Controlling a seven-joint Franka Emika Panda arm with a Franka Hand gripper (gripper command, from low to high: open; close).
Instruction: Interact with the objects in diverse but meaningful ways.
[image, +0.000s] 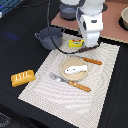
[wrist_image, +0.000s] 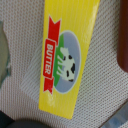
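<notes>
A yellow red-labelled block (image: 76, 43) marked "BUTTER" lies at the placemat's far edge; it fills the wrist view (wrist_image: 65, 55). My gripper (image: 88, 44) hangs just above and beside it, but the white hand hides its fingers, and none show in the wrist view. On the tan plate (image: 64, 65) rests the white fish (image: 76, 69). The red-brown sausage (image: 92, 61) lies past the plate, and a red-brown edge (wrist_image: 124, 45) shows beside the block. An orange-handled fork (image: 70, 82) lies in front of the plate. The orange bread loaf (image: 23, 77) sits off the mat.
A grey pot (image: 49, 37) stands on the dark table at the exterior view's left of the block. A striped placemat (image: 50, 97) holds the plate setting. A pink board (image: 112, 22) and a bowl (image: 124, 19) are at the back right.
</notes>
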